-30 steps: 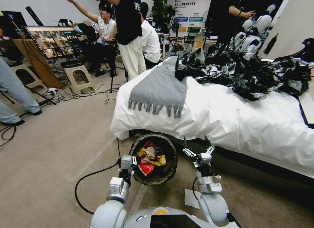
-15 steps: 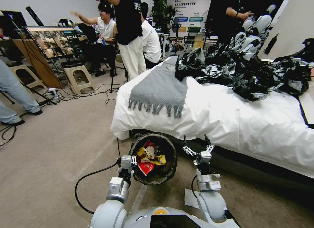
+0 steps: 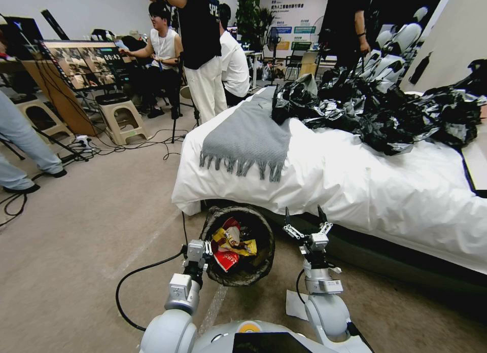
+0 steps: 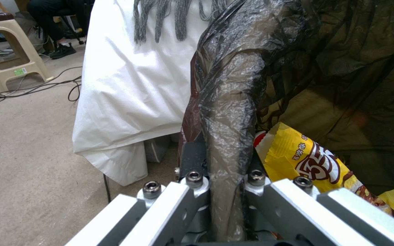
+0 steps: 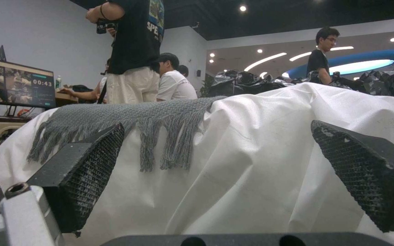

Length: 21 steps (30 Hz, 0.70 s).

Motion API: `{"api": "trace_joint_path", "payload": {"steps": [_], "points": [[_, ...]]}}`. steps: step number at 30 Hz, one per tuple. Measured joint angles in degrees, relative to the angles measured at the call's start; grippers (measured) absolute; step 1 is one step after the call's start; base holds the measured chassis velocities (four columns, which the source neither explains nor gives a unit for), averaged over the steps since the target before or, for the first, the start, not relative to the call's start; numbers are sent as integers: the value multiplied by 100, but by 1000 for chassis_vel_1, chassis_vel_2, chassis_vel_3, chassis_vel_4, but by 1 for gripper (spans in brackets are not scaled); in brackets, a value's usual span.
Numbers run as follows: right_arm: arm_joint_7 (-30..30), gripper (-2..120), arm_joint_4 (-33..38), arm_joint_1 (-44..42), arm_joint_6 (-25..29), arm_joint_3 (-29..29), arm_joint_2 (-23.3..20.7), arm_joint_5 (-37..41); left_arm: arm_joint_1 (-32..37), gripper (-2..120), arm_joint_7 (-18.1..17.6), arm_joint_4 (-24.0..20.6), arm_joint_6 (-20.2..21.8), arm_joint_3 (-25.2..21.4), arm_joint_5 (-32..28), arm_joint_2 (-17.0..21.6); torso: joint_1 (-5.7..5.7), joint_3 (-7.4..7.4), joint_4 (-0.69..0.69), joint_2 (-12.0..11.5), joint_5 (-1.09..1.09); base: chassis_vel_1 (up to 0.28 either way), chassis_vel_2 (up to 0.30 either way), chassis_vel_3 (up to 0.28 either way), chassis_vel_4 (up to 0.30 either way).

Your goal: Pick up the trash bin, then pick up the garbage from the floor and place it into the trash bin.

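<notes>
Since a second ago the right gripper (image 3: pixel 305 219) edges slightly upward, jaws spread wide and empty beside the trash bin (image 3: pixel 238 245). The left gripper (image 4: pixel 224 177) stays clamped on the bin's bagged rim; wrappers (image 3: pixel 231 244) lie inside.

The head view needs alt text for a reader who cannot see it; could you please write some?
The left gripper is clamped on the rim of the trash bin, which holds red and yellow wrappers, beside a bed draped in white. The right gripper is open, empty, beside the bin, above a white paper on the floor.
</notes>
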Motion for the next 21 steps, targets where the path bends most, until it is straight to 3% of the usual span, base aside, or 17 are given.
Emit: {"api": "trace_joint_path", "payload": {"steps": [13, 17, 21], "points": [[23, 100, -56, -19, -20, -7, -66, -2, 5, 0, 3, -6, 0, -5, 7, -4, 0, 0, 0, 0, 0, 0, 0, 0, 0], [362, 100, -98, -242, -542, -171, -326, 179, -10, 0, 4, -8, 0, -8, 5, -2, 0, 0, 0, 0, 1, 0, 0, 0, 0], [917, 100, -87, -519, -1410, -404, -626, 636, -34, 0, 4, -7, 0, -7, -5, 1, 0, 0, 0, 0, 1, 0, 0, 0, 0]]}}
